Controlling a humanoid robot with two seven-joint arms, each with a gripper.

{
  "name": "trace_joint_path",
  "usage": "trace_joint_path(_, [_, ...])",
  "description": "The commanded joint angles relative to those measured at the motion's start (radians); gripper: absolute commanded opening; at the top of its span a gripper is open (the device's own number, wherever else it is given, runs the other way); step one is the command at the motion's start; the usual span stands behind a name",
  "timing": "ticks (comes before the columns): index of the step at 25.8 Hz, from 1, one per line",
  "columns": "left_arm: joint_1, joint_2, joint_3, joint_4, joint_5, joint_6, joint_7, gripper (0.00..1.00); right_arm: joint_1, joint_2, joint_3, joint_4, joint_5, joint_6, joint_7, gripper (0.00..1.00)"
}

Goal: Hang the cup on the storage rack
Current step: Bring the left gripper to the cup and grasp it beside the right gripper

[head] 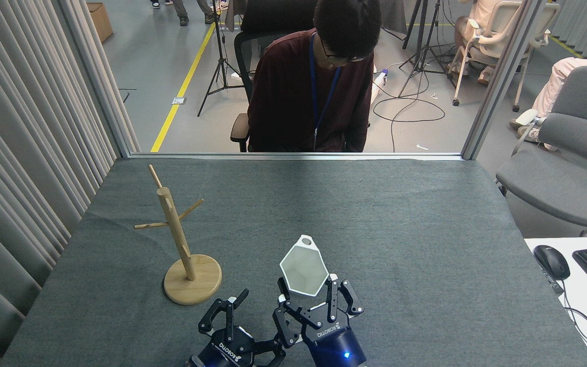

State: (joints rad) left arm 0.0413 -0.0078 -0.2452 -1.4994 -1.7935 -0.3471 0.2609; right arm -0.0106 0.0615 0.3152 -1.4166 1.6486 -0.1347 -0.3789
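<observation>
Grey worktop: right gripper, jaws clamping the hexagonal cup, crowds the open-jawed left gripper right of the mug tree; they may collide.

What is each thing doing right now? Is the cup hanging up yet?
Cup: not hung; held in the right gripper, mouth toward the camera, tab up.
Right gripper: shut on the cup.
Left gripper: open, empty, close beside the right one.
Storage rack: upright on the table, pegs bare.
</observation>
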Motion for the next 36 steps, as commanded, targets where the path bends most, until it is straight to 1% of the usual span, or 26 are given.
trace_joint_path(1, [-0.001,-0.006,-0.008,0.001,-0.006,0.002,0.0,0.99,0.011,0.006,0.039,-0.002,0.022,0.012,0.003,0.67])
trace_joint_path(5, [-0.001,-0.003,-0.008,0.001,-0.007,0.003,0.0,0.99,0.031,0.014,0.048,-0.004,0.025,0.012,0.003,0.68])
trace_joint_path(12, [-0.003,-0.004,-0.008,0.002,-0.006,0.003,0.0,0.99,0.08,0.012,0.071,-0.042,0.028,0.012,0.003,0.68])
trace_joint_path(16, [-0.003,-0.001,-0.008,0.004,-0.006,0.003,0.0,0.99,0.09,0.015,0.087,-0.045,0.056,0.012,0.002,0.69])
trace_joint_path(23, [-0.003,0.0,-0.006,-0.002,-0.006,0.003,0.009,0.99,0.101,0.014,0.107,-0.047,0.06,0.012,0.003,0.7])
trace_joint_path(24, [-0.003,0.0,-0.006,-0.004,-0.006,0.005,0.012,0.96,0.103,0.014,0.11,-0.045,0.06,0.012,0.003,0.7])
trace_joint_path(25, [-0.003,0.0,-0.006,-0.004,-0.006,0.005,0.014,0.89,0.103,0.014,0.113,-0.045,0.06,0.014,0.003,0.7])
trace_joint_path(26, [-0.003,0.0,-0.006,-0.004,-0.006,0.005,0.015,0.77,0.103,0.014,0.113,-0.045,0.062,0.014,0.003,0.7])
trace_joint_path(27, [-0.003,-0.001,-0.006,-0.004,-0.007,0.005,0.017,0.69,0.103,0.014,0.113,-0.045,0.06,0.014,0.003,0.7])
trace_joint_path(28, [-0.003,-0.001,-0.006,-0.004,-0.007,0.005,0.017,0.61,0.103,0.014,0.113,-0.045,0.06,0.014,0.003,0.7])
trace_joint_path(29, [-0.004,-0.003,-0.006,-0.004,-0.007,0.007,0.017,0.55,0.103,0.014,0.113,-0.045,0.06,0.014,0.003,0.7])
trace_joint_path(34, [-0.011,0.005,-0.005,-0.004,-0.007,0.007,0.017,0.54,0.103,0.014,0.119,-0.045,0.06,0.014,0.003,0.71])
trace_joint_path(35, [-0.011,0.005,-0.005,-0.005,-0.006,0.007,0.017,0.54,0.103,0.014,0.119,-0.045,0.06,0.014,0.003,0.78])
trace_joint_path(36, [-0.011,0.005,-0.005,-0.005,-0.007,0.007,0.017,0.54,0.103,0.015,0.119,-0.045,0.06,0.014,0.002,0.93])
